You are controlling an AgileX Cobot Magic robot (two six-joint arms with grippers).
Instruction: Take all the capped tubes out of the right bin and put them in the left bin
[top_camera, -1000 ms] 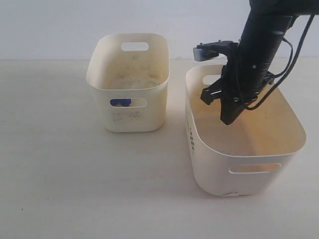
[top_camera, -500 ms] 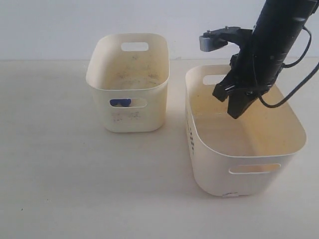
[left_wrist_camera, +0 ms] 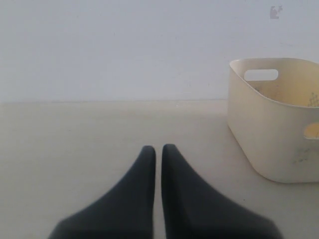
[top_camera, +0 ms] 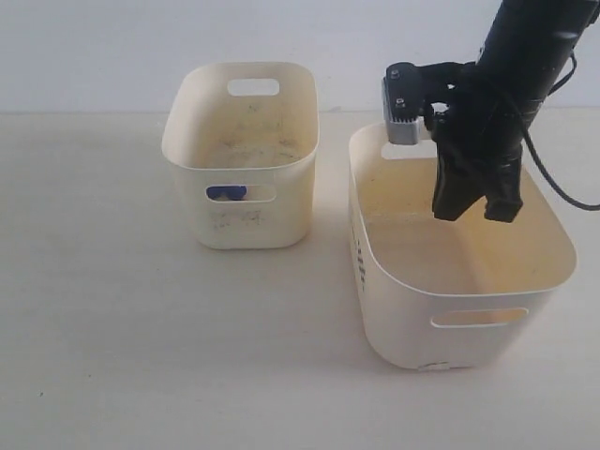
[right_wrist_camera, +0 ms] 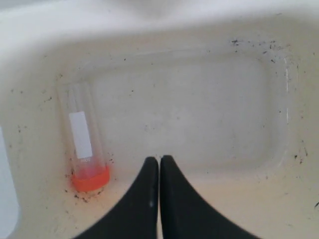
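A clear capped tube (right_wrist_camera: 84, 144) with an orange-red cap and a white label lies flat on the speckled floor of the right bin (right_wrist_camera: 279, 30). My right gripper (right_wrist_camera: 159, 158) hangs shut and empty beside that cap, apart from it. In the exterior view the right gripper (top_camera: 473, 212) points down inside the right bin (top_camera: 375, 272). A blue cap (top_camera: 227, 193) shows through the front handle slot of the left bin (top_camera: 187, 159). My left gripper (left_wrist_camera: 155, 148) is shut and empty over the bare table, with the left bin (left_wrist_camera: 259, 129) off to one side.
The two cream tubs stand close together on a pale table (top_camera: 141, 356). A white wall (top_camera: 94, 47) runs behind them. The right arm's camera block (top_camera: 405, 103) sits above the right bin's back rim.
The right arm has shifted to the right above the right bin and its wrist has turned. The bins have not moved.
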